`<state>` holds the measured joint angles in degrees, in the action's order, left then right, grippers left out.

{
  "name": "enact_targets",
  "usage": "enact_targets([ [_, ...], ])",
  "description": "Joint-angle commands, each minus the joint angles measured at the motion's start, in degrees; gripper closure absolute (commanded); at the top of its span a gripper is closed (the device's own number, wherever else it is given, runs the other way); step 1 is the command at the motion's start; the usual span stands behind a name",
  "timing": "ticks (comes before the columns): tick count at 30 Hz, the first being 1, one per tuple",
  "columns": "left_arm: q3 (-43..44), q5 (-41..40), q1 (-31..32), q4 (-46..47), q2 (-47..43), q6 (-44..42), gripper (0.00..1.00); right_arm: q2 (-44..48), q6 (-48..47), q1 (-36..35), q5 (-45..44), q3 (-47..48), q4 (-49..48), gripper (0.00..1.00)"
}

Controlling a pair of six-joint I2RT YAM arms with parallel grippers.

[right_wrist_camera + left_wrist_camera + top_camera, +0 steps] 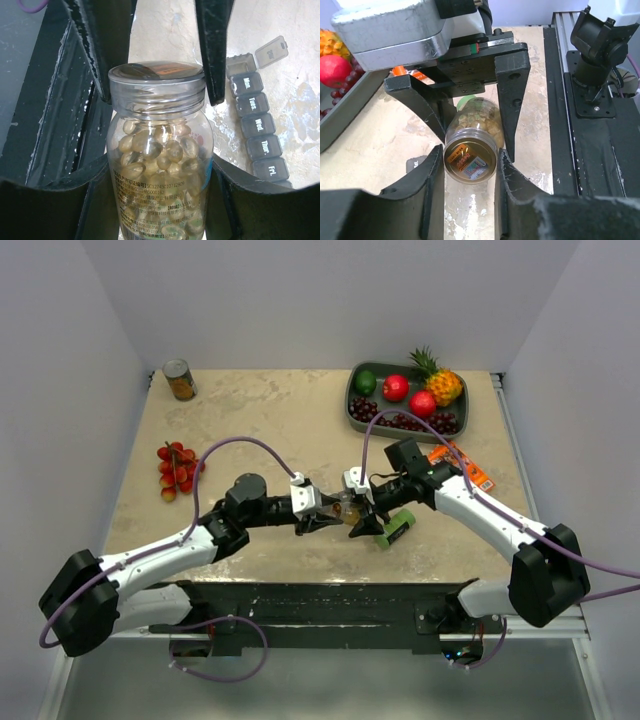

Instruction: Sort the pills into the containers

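Note:
A clear plastic bottle (160, 200) full of yellowish-amber pills (161, 147) is held over the table, and my right gripper (160, 172) is shut on its body. My left gripper (470, 151) faces it, with both jaws pressed against the bottle's cap (470, 160). The two grippers meet at the table's near middle, left gripper (325, 521) against right gripper (365, 523). The containers (256, 122) are a grey strip of day-marked compartments lying on the table under my left gripper. Its end lid (271, 51) stands open.
A green cylinder (397, 530) lies just under my right gripper. An orange packet (462, 465) lies behind it. A dark fruit tray (352, 412) stands at the back right, red cherry tomatoes (177, 469) at the left, a can (180, 380) at the back left.

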<state>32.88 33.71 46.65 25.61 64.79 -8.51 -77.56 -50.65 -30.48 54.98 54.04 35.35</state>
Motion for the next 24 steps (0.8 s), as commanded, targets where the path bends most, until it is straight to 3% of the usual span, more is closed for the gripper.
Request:
enact_targets([
  [1, 2.97, -1.01, 0.54, 1.73, 0.07, 0.95, 1.0, 1.36, -0.94, -0.19, 1.97, 0.36, -1.16, 1.0],
  [4, 4.11, -8.27, 0.54, -0.63, -0.55, 10.15, 1.0, 1.36, -0.33, -0.11, 1.27, 0.36, -1.43, 1.0],
  [5, 4.9, -11.1, 0.54, -2.47, -0.55, 17.32, 1.0, 1.45, 0.2, -0.19, 0.92, 0.28, -2.21, 1.0],
  [7, 8.5, -17.68, 0.46, -10.29, 0.24, 26.13, 1.0, 1.45, 2.56, -0.19, -0.75, 0.1, -3.44, 1.0],
  [8, 9.9, -17.37, 0.02, -12.84, 0.85, 36.01, 1.0, 1.45, 3.36, -0.11, -1.36, 0.1, -4.75, 1.0],
  [10, 11.85, -14.66, -0.16, -16.11, 2.79, 46.51, 1.0, 1.36, 4.59, -0.11, -2.42, 0.1, -5.56, 1.0],
  [11, 12.2, -14.21, -0.16, -17.33, 3.4, 57.45, 1.0, 1.27, 4.77, -0.02, -2.42, 0.01, -5.91, 1.0],
  [13, 12.64, -12.63, 0.1, -19.27, 5.07, 68.48, 1.0, 1.1, 5.04, -0.02, -2.6, -0.08, -6.09, 1.0],
  [17, 11.85, -14.28, 0.19, -18.58, 3.94, 74.52, 1.0, 1.27, 5.13, 0.24, -2.69, -0.08, -6.0, 1.0],
  [19, 12.55, -15.51, 0.11, -19.62, 3.15, 72.43, 0.83, 1.36, 5.21, 0.51, -2.69, -0.16, -6.0, 1.0],
  [20, 13.34, -15.69, -0.07, -20.24, 2.97, 70.76, 0.6, 1.45, 5.21, 0.68, -2.51, -0.16, -6.09, 1.0],
  [21, 13.52, -15.78, -0.25, -20.77, 2.71, 69.0, 0.44, 1.45, 5.21, 0.95, -2.25, -0.16, -6.09, 1.0],
  [23, 12.39, -14.91, -0.86, -20.34, 2.01, 63.81, 0.15, 1.53, 5.21, 1.12, -1.98, -0.16, -6.0, 1.0],
  [24, 11.51, -14.99, -1.12, -20.07, 0.78, 62.58, 0.07, 1.45, 5.21, 1.3, -1.81, -0.16, -6.0, 1.0],
])
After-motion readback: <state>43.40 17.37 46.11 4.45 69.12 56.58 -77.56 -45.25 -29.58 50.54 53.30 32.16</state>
